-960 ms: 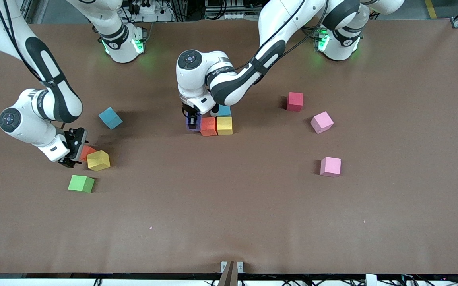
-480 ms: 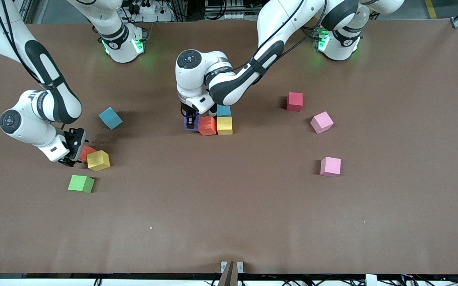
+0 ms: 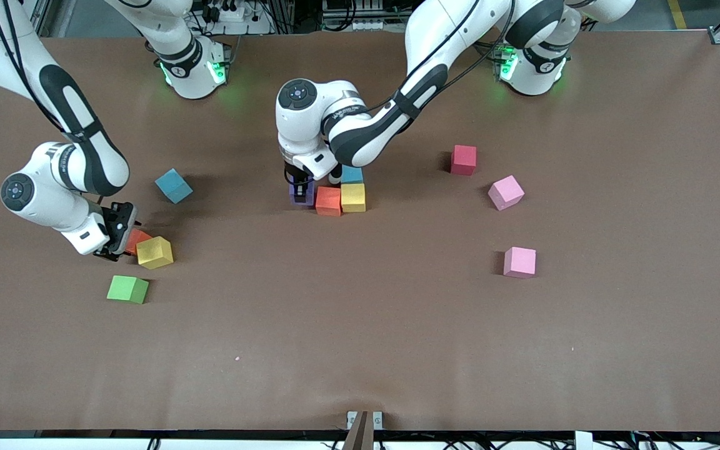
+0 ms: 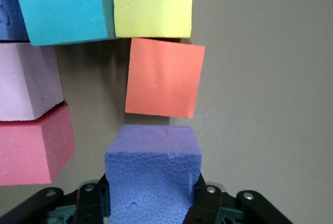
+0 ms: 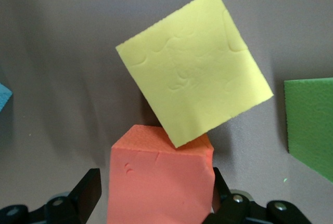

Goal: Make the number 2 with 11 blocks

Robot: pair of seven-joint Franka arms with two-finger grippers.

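Between the earlier frames and now, the orange block (image 3: 328,200) in the cluster has shifted slightly and still sits a little skewed to the yellow block (image 3: 353,197); the left gripper (image 3: 301,189) has shifted only slightly. Little other change is noted.

No brand, label or writing can be read on any cube.

The left gripper is clamped on a purple block (image 4: 153,174), held above the table near the orange block, toward the right arm's end of the table. A row is being formed running along the table's length: purple, orange, yellow. A light blue block (image 3: 352,174) sits touching the yellow one, farther from the front camera. In the left wrist view a pale pink block (image 4: 28,81) and a deeper pink block (image 4: 32,148) are seen beside the cluster. The number 2 is only partly built near the table's middle.

The right gripper (image 3: 117,234) is lowered around a second orange block (image 5: 160,177), fingers set either side; contact cannot be confirmed. A second yellow block (image 3: 154,252) rests against it, turned diagonally.

Loose cubes are recorded: blue (image 3: 174,185), green (image 3: 127,289), red (image 3: 463,159), and two pink (image 3: 505,192), (image 3: 519,262).
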